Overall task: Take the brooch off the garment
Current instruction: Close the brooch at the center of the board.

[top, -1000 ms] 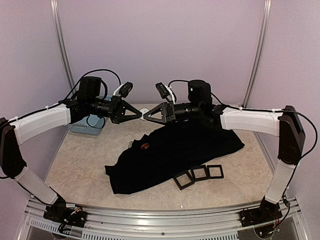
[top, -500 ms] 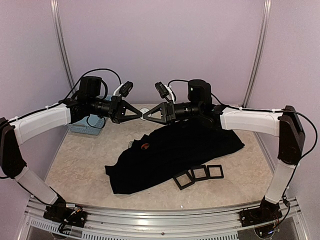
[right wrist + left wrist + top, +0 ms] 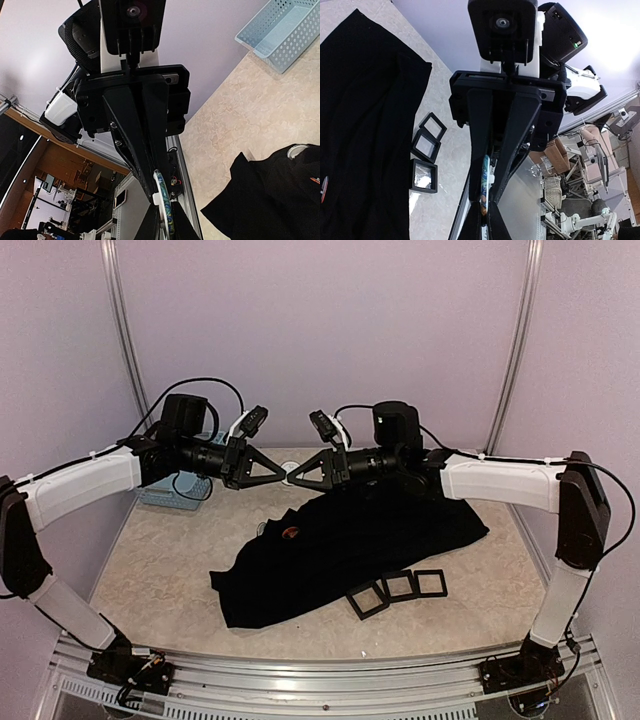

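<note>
The large black garment [image 3: 350, 540] lies crumpled on the table; it also shows in the left wrist view [image 3: 360, 125] and the right wrist view [image 3: 280, 195]. My left gripper [image 3: 283, 473] and right gripper [image 3: 292, 478] meet tip to tip in the air above its far edge. A round blue-green brooch [image 3: 485, 182] with a white clasp sits edge-on between both pairs of fingers. The right wrist view shows the brooch [image 3: 164, 200] reaching down between my own fingers. Both grippers look shut on it. A small red item [image 3: 289, 532] lies on the garment's left part.
A light-blue basket [image 3: 165, 490] stands at the back left, also in the right wrist view [image 3: 285, 30]. Three small black square frames [image 3: 398, 587] lie at the garment's near edge. A small white round object [image 3: 299, 149] lies by the garment's far edge.
The right gripper has closed further. The garment and frames have not moved.
</note>
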Robot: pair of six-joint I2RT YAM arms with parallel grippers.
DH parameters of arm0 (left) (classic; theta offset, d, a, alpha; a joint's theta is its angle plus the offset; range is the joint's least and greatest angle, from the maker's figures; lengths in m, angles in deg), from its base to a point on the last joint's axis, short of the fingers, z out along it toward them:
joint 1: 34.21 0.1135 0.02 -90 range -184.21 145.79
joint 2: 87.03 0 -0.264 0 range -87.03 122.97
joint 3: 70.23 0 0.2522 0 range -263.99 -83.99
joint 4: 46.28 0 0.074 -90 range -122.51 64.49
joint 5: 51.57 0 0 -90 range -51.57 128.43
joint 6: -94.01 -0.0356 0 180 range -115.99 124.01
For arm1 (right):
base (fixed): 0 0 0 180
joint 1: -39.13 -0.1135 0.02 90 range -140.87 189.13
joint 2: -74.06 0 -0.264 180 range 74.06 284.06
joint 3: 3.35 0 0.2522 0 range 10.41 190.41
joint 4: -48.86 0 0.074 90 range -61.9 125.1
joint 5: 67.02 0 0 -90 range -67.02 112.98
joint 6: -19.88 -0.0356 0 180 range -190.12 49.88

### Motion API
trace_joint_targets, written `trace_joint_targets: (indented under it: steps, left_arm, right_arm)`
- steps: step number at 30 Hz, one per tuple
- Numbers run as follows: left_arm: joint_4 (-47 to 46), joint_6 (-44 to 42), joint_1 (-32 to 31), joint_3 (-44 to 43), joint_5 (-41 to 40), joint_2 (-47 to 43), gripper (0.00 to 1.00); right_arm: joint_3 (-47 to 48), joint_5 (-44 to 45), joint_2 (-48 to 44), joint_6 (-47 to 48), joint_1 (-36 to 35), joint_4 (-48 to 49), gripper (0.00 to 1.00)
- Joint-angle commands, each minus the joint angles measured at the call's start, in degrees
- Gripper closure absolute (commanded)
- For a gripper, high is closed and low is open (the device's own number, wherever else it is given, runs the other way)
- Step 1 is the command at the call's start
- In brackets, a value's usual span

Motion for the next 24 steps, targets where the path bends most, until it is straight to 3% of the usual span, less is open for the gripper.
trace_joint_targets:
  steps: [1, 24]
  left_arm:
    - [2.51, -3.93, -2.60, -3.58, 0.96, -2.47, 1.00]
    - [3.44, -4.11, -3.03, -3.24, -2.96, -3.82, 1.00]
  right_arm:
    - [0.90, 5.55, 1.40, 0.61, -0.28, -5.69, 0.92]
    - [-2.58, 12.91, -1.31, -0.79, 1.07, -9.97, 0.93]
